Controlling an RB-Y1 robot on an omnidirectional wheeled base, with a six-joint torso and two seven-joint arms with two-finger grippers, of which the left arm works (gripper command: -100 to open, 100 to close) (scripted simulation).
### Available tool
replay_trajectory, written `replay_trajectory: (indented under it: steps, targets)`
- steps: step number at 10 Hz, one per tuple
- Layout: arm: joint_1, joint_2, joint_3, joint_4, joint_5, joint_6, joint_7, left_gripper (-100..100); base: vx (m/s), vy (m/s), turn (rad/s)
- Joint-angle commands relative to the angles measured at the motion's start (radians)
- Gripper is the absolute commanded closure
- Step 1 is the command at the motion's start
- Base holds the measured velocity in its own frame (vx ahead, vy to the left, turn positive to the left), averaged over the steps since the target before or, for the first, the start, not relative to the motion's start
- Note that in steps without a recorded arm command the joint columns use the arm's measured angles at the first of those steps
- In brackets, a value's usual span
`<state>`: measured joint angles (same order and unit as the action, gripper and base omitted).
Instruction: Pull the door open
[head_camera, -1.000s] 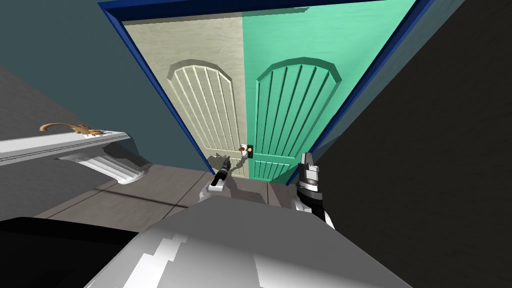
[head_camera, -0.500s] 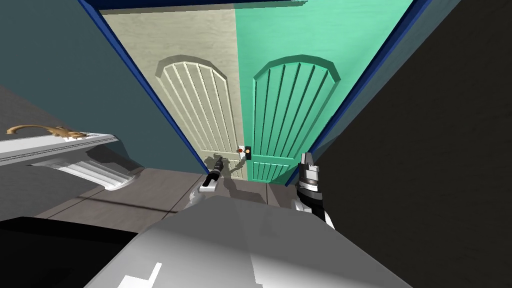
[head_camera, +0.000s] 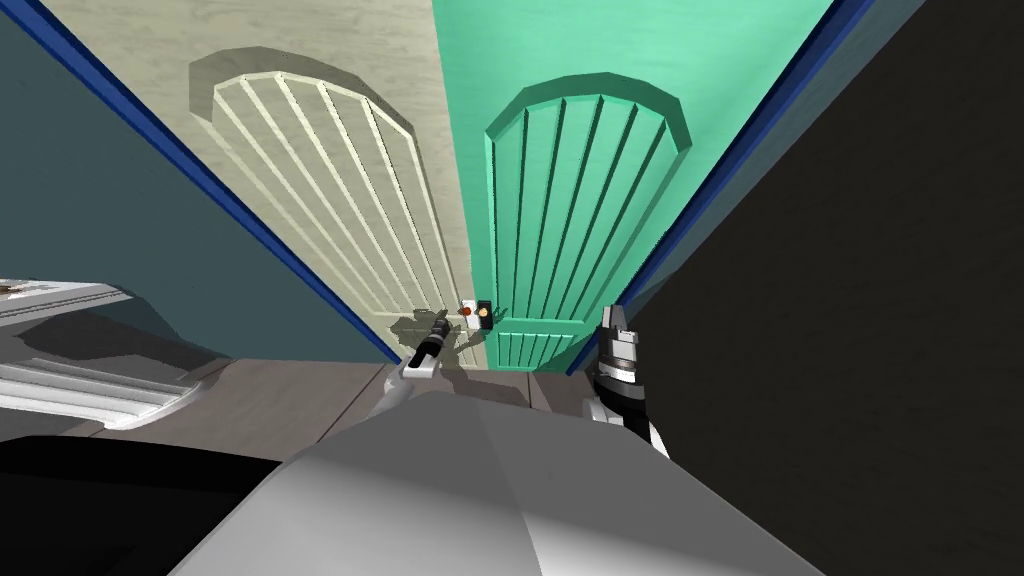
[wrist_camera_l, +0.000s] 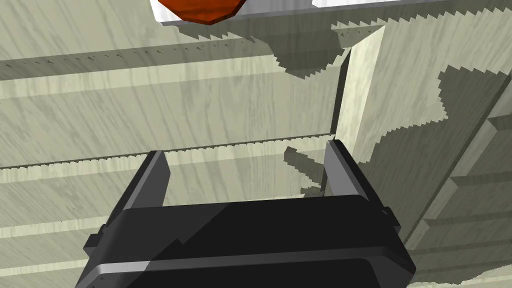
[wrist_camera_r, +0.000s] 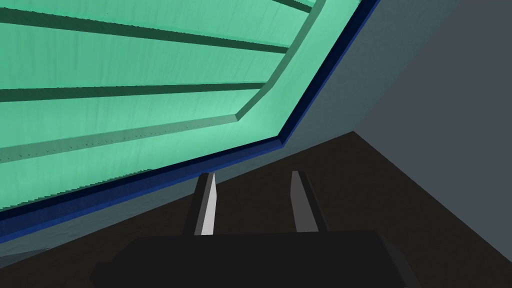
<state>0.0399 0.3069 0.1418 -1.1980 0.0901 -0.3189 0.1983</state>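
My left gripper (wrist_camera_l: 245, 148) is spread wide and empty, close against the cream wood-grain panelled door (wrist_camera_l: 150, 105), whose round red knob (wrist_camera_l: 200, 9) sits just past the fingertips. My right gripper (wrist_camera_r: 252, 173), fingers parted, hangs by the green panelled door (wrist_camera_r: 125, 110).

Cream door leaf (wrist_camera_l: 150, 110) blocks close ahead of the left gripper (wrist_camera_l: 245, 148); red knob (wrist_camera_l: 200, 10) lies beyond its parted, unobstructed fingers.

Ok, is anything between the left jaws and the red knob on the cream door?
Nothing visible. The left jaws stand open, close to the cream door, aimed at bare panel; the red knob sits off their line, with only open space between.
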Motion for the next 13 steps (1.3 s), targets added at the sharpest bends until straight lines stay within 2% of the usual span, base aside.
replay_trajectory:
  steps: [1,2,3,4,9,10,11,12,13]
  targets:
    - [-0.019,-0.019,-0.018,-0.008,-0.004,-0.004,-0.003,-100,0.201,-0.073,-0.179]
    - [-0.03,-0.027,-0.031,-0.012,-0.005,-0.006,-0.002,-100,0.186,-0.106,-0.165]
    - [-0.029,-0.011,-0.024,-0.001,-0.001,-0.004,0.004,-100,0.078,-0.051,-0.025]
    - [-0.029,-0.011,-0.024,-0.001,-0.001,-0.004,0.004,100,-0.007,0.007,0.028]
    - [-0.029,-0.011,-0.024,-0.001,-0.001,-0.004,0.004,100,-0.016,0.007,-0.008]
    - [-0.009,0.005,-0.008,0.007,0.001,-0.003,0.006,100,-0.11,0.107,0.169]
    - [-0.004,0.01,-0.004,0.009,0.002,-0.003,0.007,100,-0.196,0.129,0.125]
    - [0.01,0.015,-0.006,-0.009,0.004,-0.003,0.013,-100,-0.212,0.044,0.085]
    - [0.015,0.015,-0.01,-0.014,0.004,-0.006,0.015,-100,-0.203,-0.045,0.037]
